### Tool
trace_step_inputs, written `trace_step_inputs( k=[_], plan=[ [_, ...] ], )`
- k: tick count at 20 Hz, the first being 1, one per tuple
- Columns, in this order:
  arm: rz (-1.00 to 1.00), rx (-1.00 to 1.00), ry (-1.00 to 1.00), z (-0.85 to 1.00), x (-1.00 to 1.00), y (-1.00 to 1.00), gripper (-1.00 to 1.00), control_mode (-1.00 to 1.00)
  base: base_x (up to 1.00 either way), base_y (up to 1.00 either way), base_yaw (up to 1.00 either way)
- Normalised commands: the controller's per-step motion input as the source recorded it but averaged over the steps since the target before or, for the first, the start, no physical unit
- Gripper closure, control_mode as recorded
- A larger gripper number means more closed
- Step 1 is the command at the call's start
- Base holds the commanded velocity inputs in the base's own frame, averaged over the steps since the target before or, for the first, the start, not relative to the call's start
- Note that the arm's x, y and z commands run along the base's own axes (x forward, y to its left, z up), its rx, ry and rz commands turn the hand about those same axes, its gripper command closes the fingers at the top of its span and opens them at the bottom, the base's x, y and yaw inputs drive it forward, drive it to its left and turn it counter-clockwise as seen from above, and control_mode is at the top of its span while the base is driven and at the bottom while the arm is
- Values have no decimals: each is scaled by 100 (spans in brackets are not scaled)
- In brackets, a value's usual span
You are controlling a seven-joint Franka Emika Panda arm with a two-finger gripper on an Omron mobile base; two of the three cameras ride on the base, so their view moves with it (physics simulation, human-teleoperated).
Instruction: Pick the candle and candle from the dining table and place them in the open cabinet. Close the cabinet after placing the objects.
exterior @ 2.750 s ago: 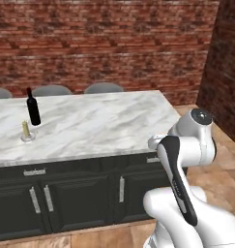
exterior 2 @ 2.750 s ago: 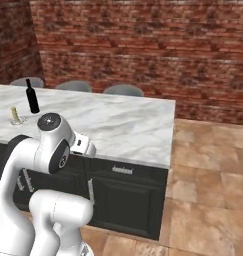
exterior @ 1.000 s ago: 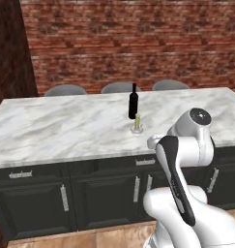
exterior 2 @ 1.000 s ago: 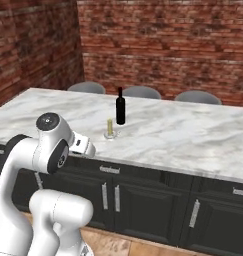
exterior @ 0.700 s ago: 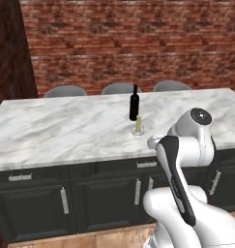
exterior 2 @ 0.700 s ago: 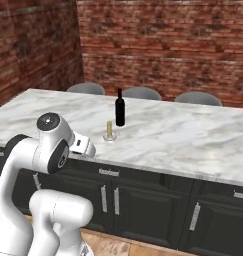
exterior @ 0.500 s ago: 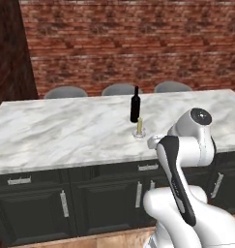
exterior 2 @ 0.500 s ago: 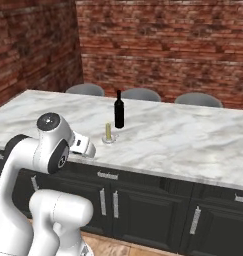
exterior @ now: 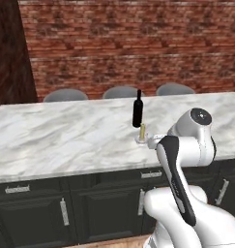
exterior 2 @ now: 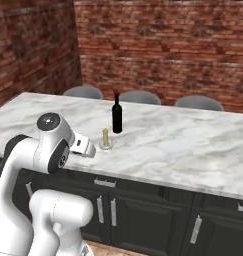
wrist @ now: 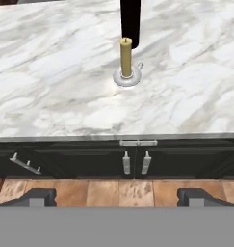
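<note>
The slim candle (wrist: pixel 126 57) on its silvery base stands upright mid-way across the marble dining table (wrist: pixel 51 96), well back from the near edge, a black bottle (wrist: pixel 130 19) just behind it, while the gripper (wrist: pixel 116 195) hangs short of the edge, fingers spread wide.

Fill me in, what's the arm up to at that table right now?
The white arm faces the long white-marble dining table with its pincer open and holding nothing, short of the table's edge. Ahead stands a tall slim pale-yellow candle on a round silvery base, upright and untouched, just in front of a tall black bottle. Nothing has been picked up.
</note>
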Motion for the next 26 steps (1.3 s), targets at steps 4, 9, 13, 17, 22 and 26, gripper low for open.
trace_step_inputs(
  k=[4,9,13,17,22,26],
  plan=[
    [0,0,0,0,0,0,-100,100,37,14,0],
    [0,0,0,0,0,0,-100,100,35,14,0],
    [0,0,0,0,0,0,-100,100,14,12,0],
    [0,0,0,0,0,0,-100,100,0,5,2],
    [0,0,0,0,0,0,-100,100,0,2,2],
    [0,0,0,0,0,0,-100,-100,0,0,0]
  ],
)
